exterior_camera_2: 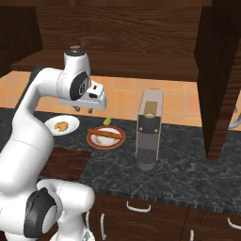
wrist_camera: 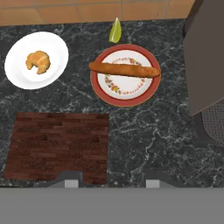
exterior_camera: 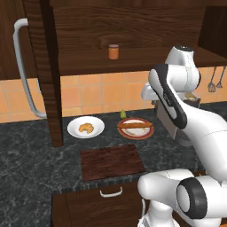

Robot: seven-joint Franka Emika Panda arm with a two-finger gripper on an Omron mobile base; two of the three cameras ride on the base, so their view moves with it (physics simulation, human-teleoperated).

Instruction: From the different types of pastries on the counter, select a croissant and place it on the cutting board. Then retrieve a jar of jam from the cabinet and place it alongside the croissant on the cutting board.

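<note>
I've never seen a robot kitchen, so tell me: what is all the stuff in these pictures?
croissant: one, golden, on white plate, left
baguette stick: one, brown, across red-rimmed plate
lime wedge: one, yellow-green, behind that plate
cutting board: one, reddish-brown, bare, nearest counter edge
jam jar: one, orange, open cabinet shelf
coffee machine: one, grey, right of plates
hanging utensils: two, grey, tiled wall
gripper: one, white with dark fingers, above plates; opening unclear

Brightness: even, moderate rendered light; no glare.
Shadows: the cabinet [exterior_camera: 88,26] interior is dim, with soft shade along the tiled wall [exterior_camera: 97,95] beneath it.
Sharpness: everything in focus, near to far; slightly coarse and pixelated.
Contrast: white plate [wrist_camera: 17,70] stands bright against the dark counter [wrist_camera: 148,131].
Distortion: none visible at the edges.
</note>
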